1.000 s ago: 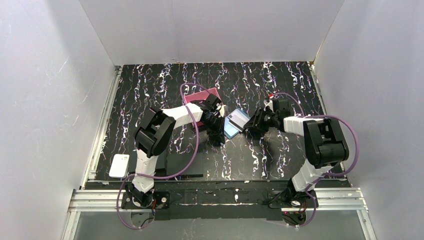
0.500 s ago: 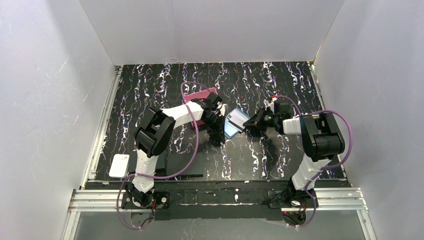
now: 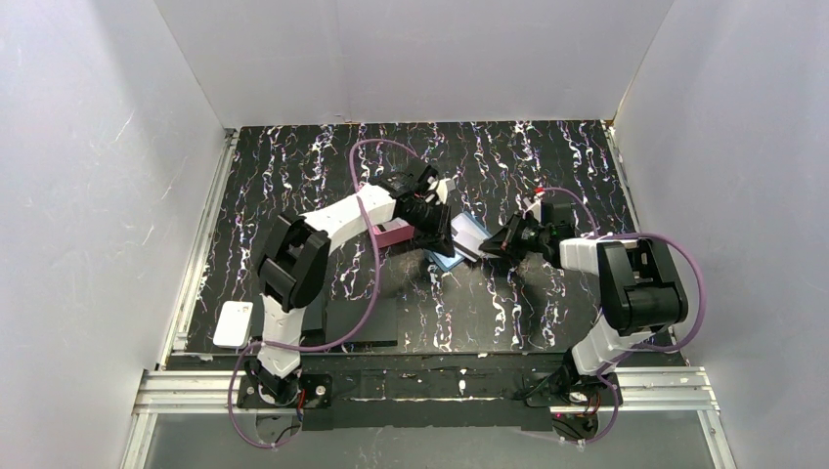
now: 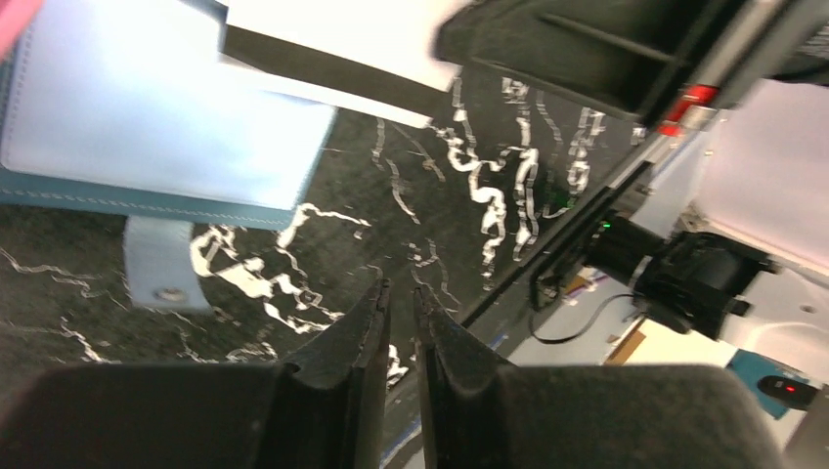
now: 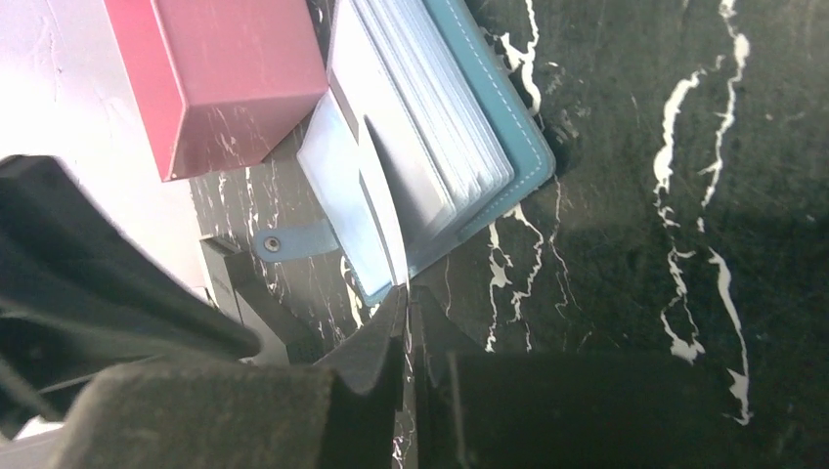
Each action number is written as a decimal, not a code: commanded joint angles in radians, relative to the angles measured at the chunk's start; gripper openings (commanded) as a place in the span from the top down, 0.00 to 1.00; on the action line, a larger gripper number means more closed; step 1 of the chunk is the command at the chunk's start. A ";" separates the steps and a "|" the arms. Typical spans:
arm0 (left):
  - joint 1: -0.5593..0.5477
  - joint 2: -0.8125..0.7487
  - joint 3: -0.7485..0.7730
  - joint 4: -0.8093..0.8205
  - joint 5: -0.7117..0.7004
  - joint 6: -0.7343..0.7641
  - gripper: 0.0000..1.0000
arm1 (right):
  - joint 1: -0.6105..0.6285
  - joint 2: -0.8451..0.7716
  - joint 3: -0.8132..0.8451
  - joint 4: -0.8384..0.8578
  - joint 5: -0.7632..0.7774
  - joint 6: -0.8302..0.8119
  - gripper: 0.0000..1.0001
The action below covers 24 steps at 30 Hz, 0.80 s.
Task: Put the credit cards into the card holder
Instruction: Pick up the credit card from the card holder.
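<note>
Gripping a credit card (image 5: 383, 205) edge-on in my right hand (image 5: 406, 303) against the blue case (image 5: 528, 147) sleeves; left hand (image 4: 396, 293) clenched, empty. Misaligned feed may buckle the card.

A blue hinged case (image 3: 458, 244) is laid open on the black marbled table (image 3: 547, 166), with its clear sleeves fanned and its snap strap (image 5: 283, 241) stretched flat. A flat black pad (image 3: 360, 318) is seen near the front edge, well apart from the case.

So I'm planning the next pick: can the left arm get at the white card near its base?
Probably yes: the white card lies uncovered on that arm's side, and the left gripper is shut on nothing, while the right gripper holds the striped card.
</note>
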 commanded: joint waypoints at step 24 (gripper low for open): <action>0.047 -0.599 -0.485 0.842 -0.237 -0.791 0.39 | -0.030 -0.537 -0.103 0.501 0.050 0.811 0.99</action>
